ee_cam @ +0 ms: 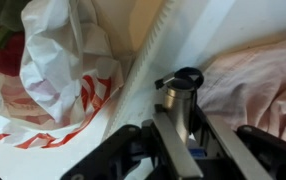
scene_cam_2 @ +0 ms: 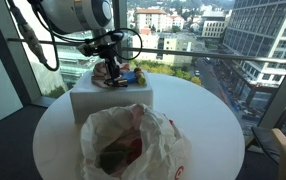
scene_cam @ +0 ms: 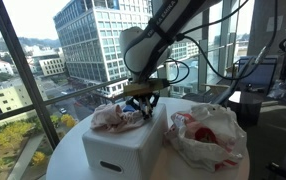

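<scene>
The gripper [scene_cam: 143, 102], at the centre of an exterior view, hangs closed over a white box [scene_cam: 123, 148]. Mid-frame in the wrist view, a small capped bottle [ee_cam: 179, 92] stands between its fingers, beside pink cloth [ee_cam: 255, 80]. This looks like the holding stage, with the bottle already gripped.

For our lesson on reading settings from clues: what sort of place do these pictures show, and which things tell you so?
Probably an upper-floor office or lab in a city high-rise. Floor-to-ceiling windows look down on streets and a tower block, and a round white table stands beside them.
</scene>
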Robot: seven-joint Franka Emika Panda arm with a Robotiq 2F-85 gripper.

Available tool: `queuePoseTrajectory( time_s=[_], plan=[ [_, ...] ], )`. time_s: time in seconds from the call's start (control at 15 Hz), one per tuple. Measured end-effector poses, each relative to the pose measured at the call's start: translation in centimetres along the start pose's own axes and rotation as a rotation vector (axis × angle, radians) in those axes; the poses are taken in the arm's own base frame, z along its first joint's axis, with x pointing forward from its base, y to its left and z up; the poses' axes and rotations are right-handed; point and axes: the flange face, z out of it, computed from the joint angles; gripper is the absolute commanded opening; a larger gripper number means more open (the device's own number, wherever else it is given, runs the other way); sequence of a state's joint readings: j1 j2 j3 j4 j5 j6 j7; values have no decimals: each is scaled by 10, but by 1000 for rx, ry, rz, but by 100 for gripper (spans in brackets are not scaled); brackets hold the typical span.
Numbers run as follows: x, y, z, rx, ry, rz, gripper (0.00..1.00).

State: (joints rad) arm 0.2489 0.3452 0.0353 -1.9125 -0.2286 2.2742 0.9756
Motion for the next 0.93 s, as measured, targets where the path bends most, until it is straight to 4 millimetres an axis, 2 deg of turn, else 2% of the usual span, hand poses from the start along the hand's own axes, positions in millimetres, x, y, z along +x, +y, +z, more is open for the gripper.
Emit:
queuePoseTrajectory(
  time_s=[0.2, 0.4, 0.53, 0.73, 0.93],
  plan=[
    [-11, 16, -44, -12, 7, 1, 14],
    [-22, 53, -81, -59, -9, 28, 14],
    [-26, 81, -92, -92, -29, 59, 14],
    [-28, 126, -86, -152, -98, 124, 13],
    [-33, 163, -53, -192, -216, 180, 13]
  ],
)
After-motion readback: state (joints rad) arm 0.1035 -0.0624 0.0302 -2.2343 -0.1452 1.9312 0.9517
